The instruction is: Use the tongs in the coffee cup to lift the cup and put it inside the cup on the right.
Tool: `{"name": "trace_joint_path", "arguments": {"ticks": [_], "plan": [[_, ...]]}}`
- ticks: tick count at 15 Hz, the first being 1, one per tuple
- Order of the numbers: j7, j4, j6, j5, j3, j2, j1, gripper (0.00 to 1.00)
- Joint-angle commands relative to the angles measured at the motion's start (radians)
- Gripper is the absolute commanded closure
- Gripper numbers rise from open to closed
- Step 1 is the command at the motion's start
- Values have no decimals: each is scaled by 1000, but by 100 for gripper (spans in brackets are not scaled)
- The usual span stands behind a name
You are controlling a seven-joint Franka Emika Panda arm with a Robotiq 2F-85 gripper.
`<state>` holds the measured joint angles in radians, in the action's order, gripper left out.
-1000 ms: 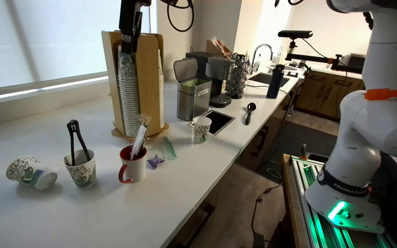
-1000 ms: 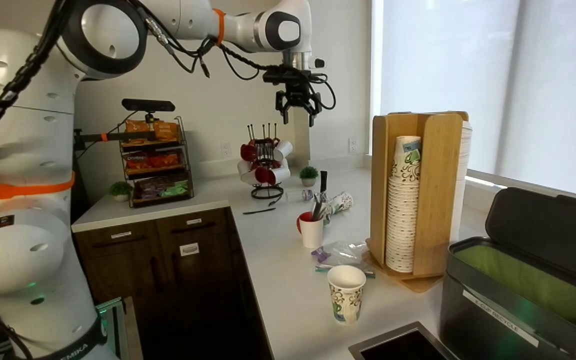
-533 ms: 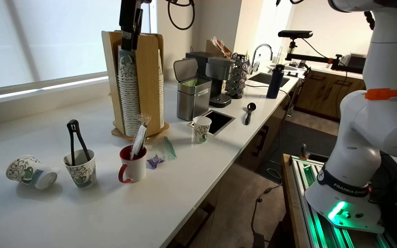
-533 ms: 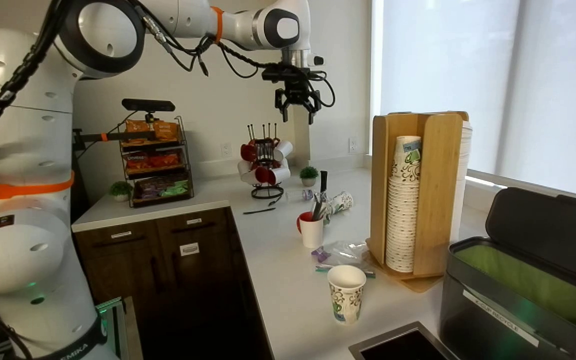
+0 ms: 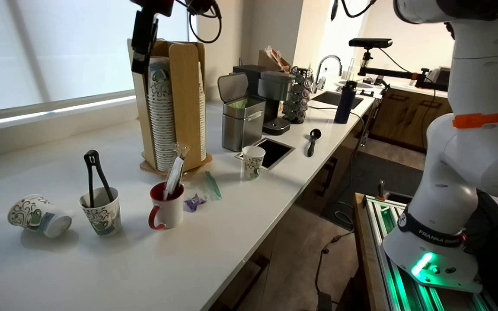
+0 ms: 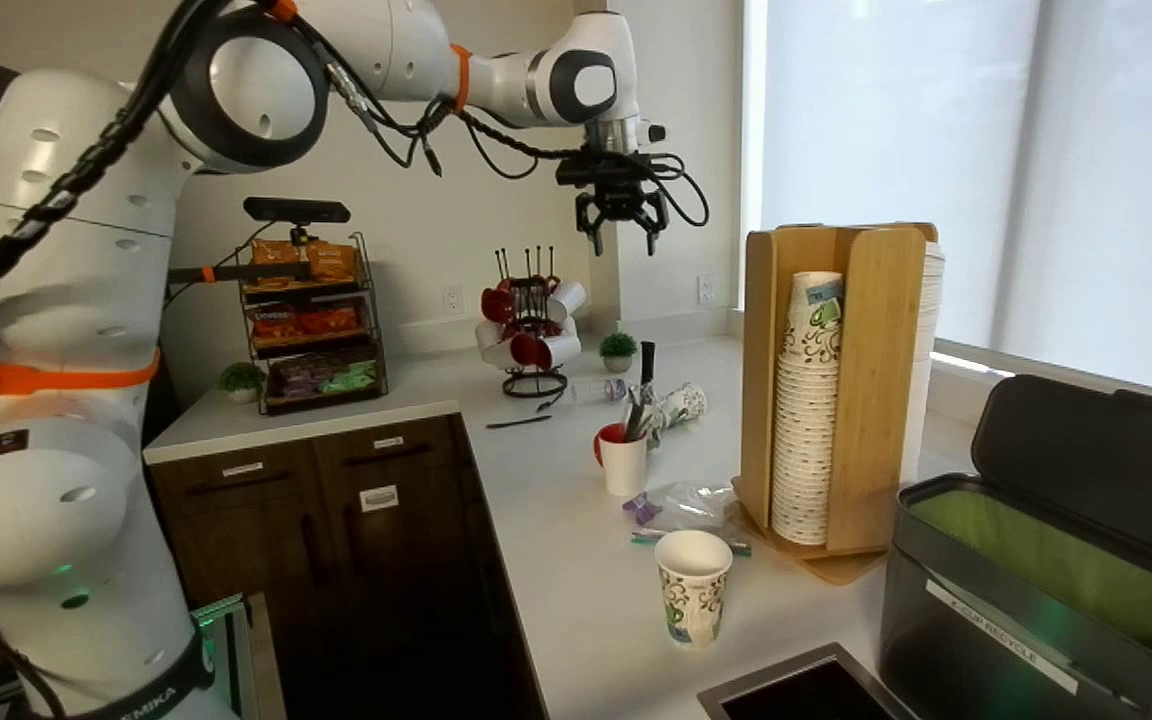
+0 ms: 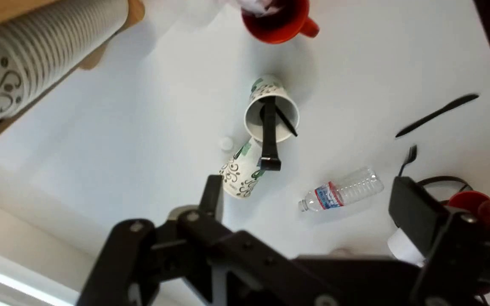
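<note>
Tongs [image 7: 269, 136]: joined end up in a paper cup [image 5: 104, 221] on the worktop [image 5: 145, 263], 11 o'clock from the gap between the fingers [image 7: 415, 212] in the wrist view.
Fingers: spread wide, holding nothing.
Grip: best just below the joined end; the shafts look stiff, light, perhaps slippery.
Paper cup: probably flimsy and easily tipped; pull straight up.
Fallen cup [image 5: 39, 216]: 9 o'clock from that cup in an exterior view, likely as crushable.
</note>
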<state>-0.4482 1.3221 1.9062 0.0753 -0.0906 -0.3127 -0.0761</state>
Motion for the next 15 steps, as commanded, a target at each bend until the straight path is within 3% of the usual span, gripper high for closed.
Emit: {"name": "trace_joint_path", "arguments": {"ticks": [1,3,4,8,15], "plan": [[-121,-158,57,1,-29,-165,19,0],[-177,-190,18,59,-42,-196,28,0],[-114,-113,59,17,-19,-147,12,0],[-151,-165,73,33,-31,-204,15,0],[-11,-286,160,-53,-23,-416,-46,0]]}}
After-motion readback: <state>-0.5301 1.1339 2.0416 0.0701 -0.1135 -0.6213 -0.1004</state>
